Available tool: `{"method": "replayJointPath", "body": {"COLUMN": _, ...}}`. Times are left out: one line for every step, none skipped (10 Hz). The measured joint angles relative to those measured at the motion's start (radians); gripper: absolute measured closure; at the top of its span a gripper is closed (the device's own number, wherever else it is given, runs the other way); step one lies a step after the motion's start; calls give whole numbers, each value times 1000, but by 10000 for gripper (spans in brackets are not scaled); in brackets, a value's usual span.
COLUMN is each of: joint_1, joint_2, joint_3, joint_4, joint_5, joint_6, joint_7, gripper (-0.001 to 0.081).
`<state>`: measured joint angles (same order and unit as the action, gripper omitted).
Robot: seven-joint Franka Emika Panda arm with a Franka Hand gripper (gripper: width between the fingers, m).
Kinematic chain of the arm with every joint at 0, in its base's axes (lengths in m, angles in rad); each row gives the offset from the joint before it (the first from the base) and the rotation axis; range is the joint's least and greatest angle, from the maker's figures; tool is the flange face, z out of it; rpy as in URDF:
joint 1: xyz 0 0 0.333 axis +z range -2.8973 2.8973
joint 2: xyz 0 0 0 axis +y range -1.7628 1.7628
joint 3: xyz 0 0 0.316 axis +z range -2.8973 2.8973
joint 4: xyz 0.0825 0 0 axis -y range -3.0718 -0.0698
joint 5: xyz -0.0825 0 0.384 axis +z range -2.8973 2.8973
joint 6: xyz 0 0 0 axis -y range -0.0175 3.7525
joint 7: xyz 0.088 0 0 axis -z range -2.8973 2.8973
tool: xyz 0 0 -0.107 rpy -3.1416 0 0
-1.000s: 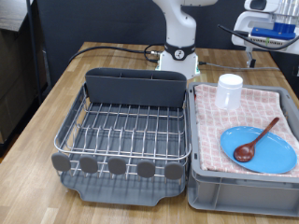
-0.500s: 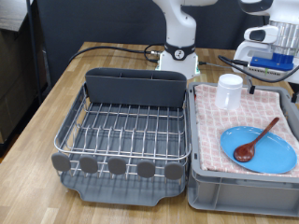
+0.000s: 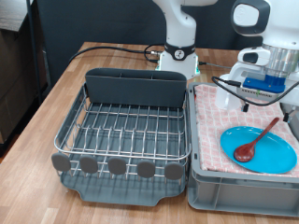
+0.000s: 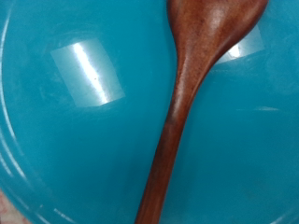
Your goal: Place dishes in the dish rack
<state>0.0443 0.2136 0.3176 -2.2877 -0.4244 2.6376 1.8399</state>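
The light-blue plate (image 3: 277, 155) lies on the pink checked cloth in the grey crate at the exterior view's right. The reddish-brown wooden spoon (image 3: 263, 135) rests on it, bowl towards the exterior view's bottom left. My gripper's hand (image 3: 268, 87) hangs low over the crate's far end, above the plate. Its fingers show below it. The wrist view looks straight down on the plate (image 4: 75, 140) and the spoon (image 4: 187, 93) from close by. The white cup is partly hidden behind the hand. The dish rack (image 3: 121, 131) holds nothing.
The rack's tall grey cutlery bin (image 3: 135, 89) stands at its far side, and round knobs (image 3: 117, 165) line its near edge. The grey crate (image 3: 234, 194) touches the rack's right side. Black cables (image 3: 112, 51) run across the wooden table behind the rack.
The hand has come down from the exterior view's top right and leftward over the crate. It now partly covers the white cup that showed before.
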Motion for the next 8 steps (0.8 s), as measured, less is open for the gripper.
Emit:
{"method": "replayJointPath", "body": {"joint_1": 1, "joint_2": 19, "joint_3": -8, "joint_4": 1, "joint_5": -17, "joint_6": 17, "joint_7": 17, "gripper": 3}}
{"method": "replayJointPath", "body": {"joint_1": 3, "joint_2": 36, "joint_3": -15, "joint_4": 1, "joint_5": -31, "joint_6": 36, "joint_7": 38, "gripper": 3}}
{"method": "replayJointPath", "body": {"joint_1": 7, "joint_2": 52, "joint_3": -23, "joint_4": 2, "joint_5": -46, "joint_6": 54, "joint_7": 60, "gripper": 3}}
{"method": "replayJointPath", "body": {"joint_1": 14, "joint_2": 65, "joint_3": -33, "joint_4": 2, "joint_5": -61, "joint_6": 69, "joint_7": 85, "gripper": 3}}
{"method": "replayJointPath", "body": {"joint_1": 23, "joint_2": 77, "joint_3": -44, "joint_4": 3, "joint_5": -76, "joint_6": 84, "joint_7": 115, "gripper": 3}}
{"method": "replayJointPath", "body": {"joint_1": 32, "joint_2": 87, "joint_3": -55, "joint_4": 3, "joint_5": -87, "joint_6": 95, "joint_7": 143, "gripper": 3}}
{"method": "replayJointPath", "body": {"joint_1": 38, "joint_2": 97, "joint_3": -62, "joint_4": 4, "joint_5": -90, "joint_6": 99, "joint_7": 168, "gripper": 3}}
{"method": "replayJointPath", "body": {"joint_1": 44, "joint_2": 106, "joint_3": -67, "joint_4": 7, "joint_5": -90, "joint_6": 100, "joint_7": 184, "gripper": 3}}
